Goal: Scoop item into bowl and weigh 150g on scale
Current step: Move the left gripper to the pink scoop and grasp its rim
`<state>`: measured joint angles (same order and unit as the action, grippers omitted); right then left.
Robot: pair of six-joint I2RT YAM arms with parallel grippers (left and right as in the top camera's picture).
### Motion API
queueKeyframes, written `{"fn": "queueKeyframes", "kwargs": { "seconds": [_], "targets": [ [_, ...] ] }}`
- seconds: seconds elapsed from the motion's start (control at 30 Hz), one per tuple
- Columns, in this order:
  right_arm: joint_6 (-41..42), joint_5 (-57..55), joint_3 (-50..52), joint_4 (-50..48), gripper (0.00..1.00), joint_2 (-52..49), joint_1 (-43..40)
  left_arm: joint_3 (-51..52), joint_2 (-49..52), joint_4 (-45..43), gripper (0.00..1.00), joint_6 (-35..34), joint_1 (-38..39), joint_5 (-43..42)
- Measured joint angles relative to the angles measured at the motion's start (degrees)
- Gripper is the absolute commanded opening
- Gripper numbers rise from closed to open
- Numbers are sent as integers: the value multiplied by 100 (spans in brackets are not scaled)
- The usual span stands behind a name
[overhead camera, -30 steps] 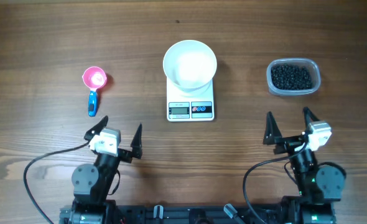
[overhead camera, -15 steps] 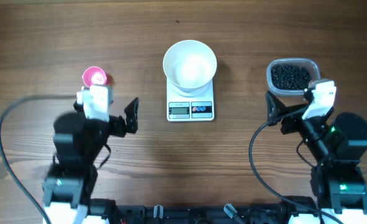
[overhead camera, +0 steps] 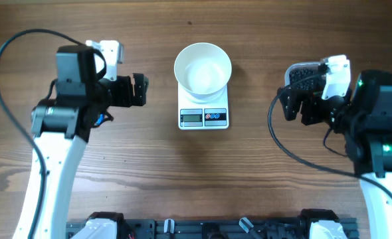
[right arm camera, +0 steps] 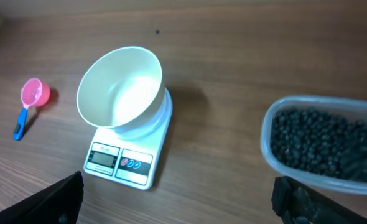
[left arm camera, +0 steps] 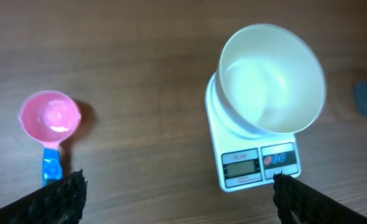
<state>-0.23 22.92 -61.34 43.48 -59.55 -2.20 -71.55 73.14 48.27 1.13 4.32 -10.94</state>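
now reaching farther forward with jaws gaping, empty: left gripper (left arm camera: 177, 191) near scoop (left arm camera: 48, 121), right gripper (right arm camera: 178, 186) beside beans (right arm camera: 320, 143).

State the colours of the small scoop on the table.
The scoop has a pink cup and a blue handle, clearest in the left wrist view.

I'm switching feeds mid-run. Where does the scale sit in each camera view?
Overhead: the scale is near the centre, slightly above the middle, with its display facing the bottom edge.
Left wrist: the scale is right of centre, in the lower half.
Right wrist: the scale is left of centre, in the lower half.
Shared landmark: the empty white bowl rests on it in all three views.
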Motion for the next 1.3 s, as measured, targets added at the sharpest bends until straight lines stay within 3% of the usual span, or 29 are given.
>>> {"fn": "queueKeyframes", "kwargs": {
  "seconds": [0.23, 0.4, 0.57, 0.9, 1.3],
  "targets": [
    [372, 98, -2, 28, 100, -522, -2, 0, 970, -79, 96, -55, -520, -7],
    [415, 310, -2, 50, 100, -929, -11, 0, 1123, -85, 93, -87, -1764, 22],
    [431, 411, -2, 90, 100, -1021, -9, 0, 1436, -61, 87, 105, -2352, 37],
    [479, 413, -2, 267, 100, -1021, -9, 0, 2942, -743, 78, 654, -2573, -221],
    [693, 413, -2, 387, 100, -1021, -9, 0, 3399, -1191, 65, 1231, -2573, -839]
  ]
}}
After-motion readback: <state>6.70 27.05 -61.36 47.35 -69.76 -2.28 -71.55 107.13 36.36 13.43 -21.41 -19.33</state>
